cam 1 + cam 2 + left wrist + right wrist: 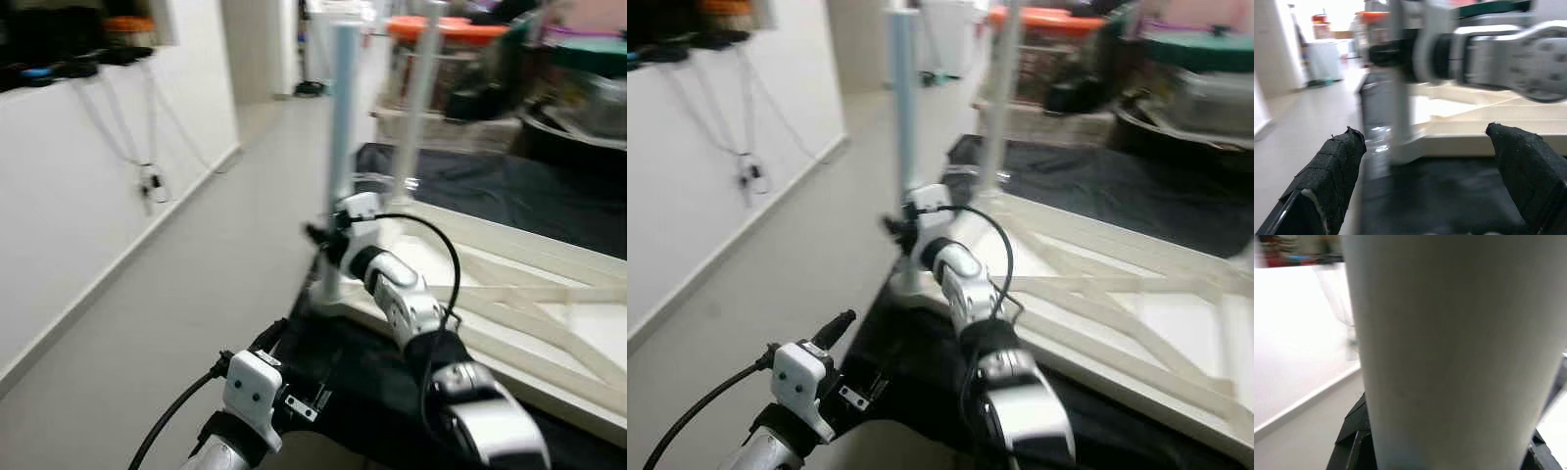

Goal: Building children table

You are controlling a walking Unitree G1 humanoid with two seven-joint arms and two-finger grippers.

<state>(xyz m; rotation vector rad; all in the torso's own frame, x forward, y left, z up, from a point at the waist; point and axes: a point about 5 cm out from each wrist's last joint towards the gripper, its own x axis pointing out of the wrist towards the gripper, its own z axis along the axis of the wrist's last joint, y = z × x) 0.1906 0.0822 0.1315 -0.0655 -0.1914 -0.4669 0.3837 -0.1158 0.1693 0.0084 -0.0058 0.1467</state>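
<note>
The right gripper (328,238) is clamped round the pale blue table leg (343,117), low down near its foot, presumably to steady or seat it upright in the near corner of the upturned white tabletop (549,323). That tabletop, ribbed underside up, lies on a black mat (343,372), so the legs stand skyward; a second leg (419,88) rises further back at the next corner. The left gripper (1425,161) hangs lower and nearer, fingers (1337,161) spread wide and holding nothing, aimed at the same corner. The held leg sits right at the tabletop's edge, with open grey floor (196,294) to the robot's left; clutter crowds the far side
</note>
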